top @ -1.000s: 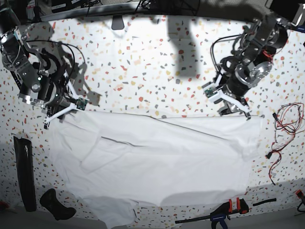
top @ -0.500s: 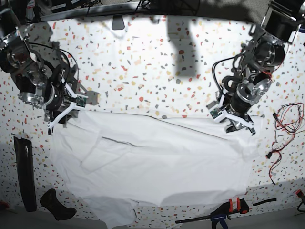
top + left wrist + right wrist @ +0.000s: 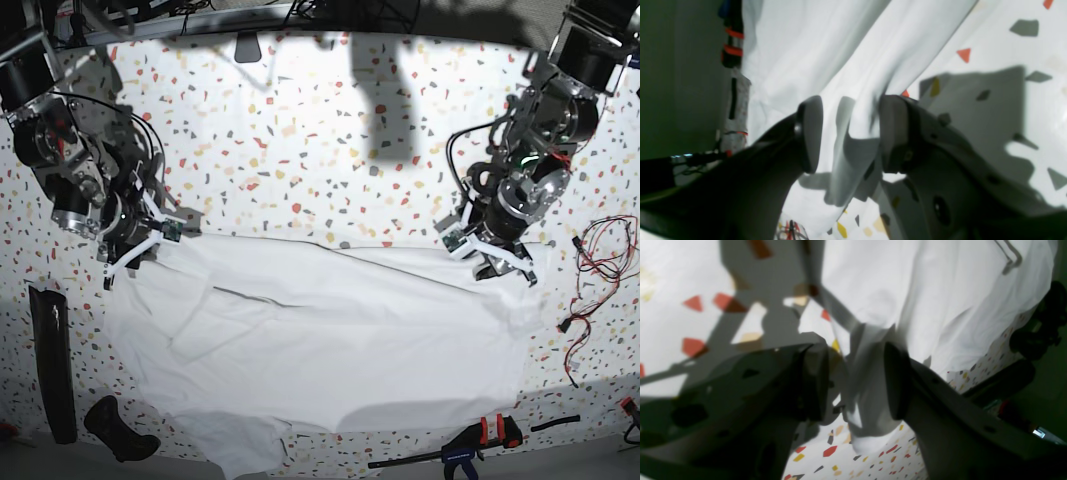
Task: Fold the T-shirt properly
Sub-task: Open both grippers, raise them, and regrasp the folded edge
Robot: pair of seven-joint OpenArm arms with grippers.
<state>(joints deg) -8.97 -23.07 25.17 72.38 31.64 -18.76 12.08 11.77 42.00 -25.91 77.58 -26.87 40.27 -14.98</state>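
Shirt (image 3: pixel 320 340) lies flat on the desk (image 3: pixel 300 140), long axis running side to side. Each tool sits at a far corner: the left tool (image 3: pixel 850 133) part open, a ridge of cloth between its jaws; the right tool (image 3: pixel 857 380) open too, straddling a bunched corner. Neither is clamped. Both far corners look within reach.

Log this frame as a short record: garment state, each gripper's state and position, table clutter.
garment: T-shirt spread flat on the speckled table, one crease across the middle
left gripper: open, jaws straddling a raised bit of the shirt's edge, not closed on it
right gripper: open, jaws either side of a bunched shirt corner
clutter: black clamp at near edge, red wires at one side, dark objects at the other
fold: not yet begun
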